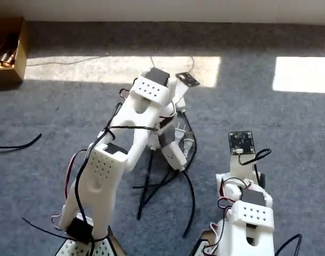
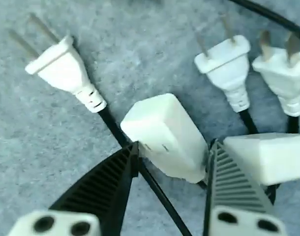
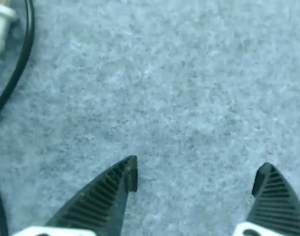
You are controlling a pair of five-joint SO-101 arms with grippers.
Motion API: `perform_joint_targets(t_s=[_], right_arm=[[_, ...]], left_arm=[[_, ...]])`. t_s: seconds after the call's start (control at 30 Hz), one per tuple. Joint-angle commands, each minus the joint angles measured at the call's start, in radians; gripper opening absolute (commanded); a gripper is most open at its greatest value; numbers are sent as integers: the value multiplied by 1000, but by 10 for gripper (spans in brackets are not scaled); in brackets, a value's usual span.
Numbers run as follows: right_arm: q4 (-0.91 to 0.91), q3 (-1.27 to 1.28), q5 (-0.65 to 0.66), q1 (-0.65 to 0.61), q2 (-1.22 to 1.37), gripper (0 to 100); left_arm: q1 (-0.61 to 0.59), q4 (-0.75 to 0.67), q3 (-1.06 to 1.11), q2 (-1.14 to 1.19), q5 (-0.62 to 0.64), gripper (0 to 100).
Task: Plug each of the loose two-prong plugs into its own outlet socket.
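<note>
Grey-blue short-pile carpet (image 1: pixel 269 138) covers the floor. Sunlight falls on it near its far edge: a wide patch (image 1: pixel 120 69) toward the middle and a smaller patch (image 1: pixel 303 74) at the right edge. A wooden box (image 1: pixel 10 50) (open-topped, contents unclear) sits at the far left corner. A pale strip (image 1: pixel 205 10) runs along the far edge

The carpet (image 2: pixel 140 44) is a rough, matt grey pile. On it the plugs (image 2: pixel 61 66) and the socket block (image 2: pixel 165 135) look like smooth white plastic with a soft sheen, and the prongs (image 2: pixel 292 47) are dull bare metal. The cords (image 2: pixel 155 189) are smooth, black and rubbery-looking, while the fingers (image 2: pixel 108 182) are matt black ribbed plastic.
</note>
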Motion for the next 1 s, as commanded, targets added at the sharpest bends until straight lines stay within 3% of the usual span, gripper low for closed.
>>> perform_joint_targets(t_s=[0.0,0.2,0.43,0.5,0.6,0.73,0.83,0.97], right_arm=[[-18,-8,15,-8,-13,361],[-18,-5,17,-10,-13,361],[-18,-5,18,-12,-13,361],[-18,-5,18,-12,-13,361],[-19,-4,18,-12,-13,361],[-19,-4,18,-12,-13,361],[-19,-4,18,-12,-13,361],[-19,-2,18,-31,-12,361]], left_arm=[[-54,-9,5,5,9,159],[-107,-2,10,2,9,48],[-237,0,-13,-73,-75,116],[-272,2,-13,-130,-100,101],[-329,5,-12,-254,-167,2],[-438,5,38,-469,-241,3],[-499,6,214,-625,-427,4],[-521,6,673,-846,-760,4]])
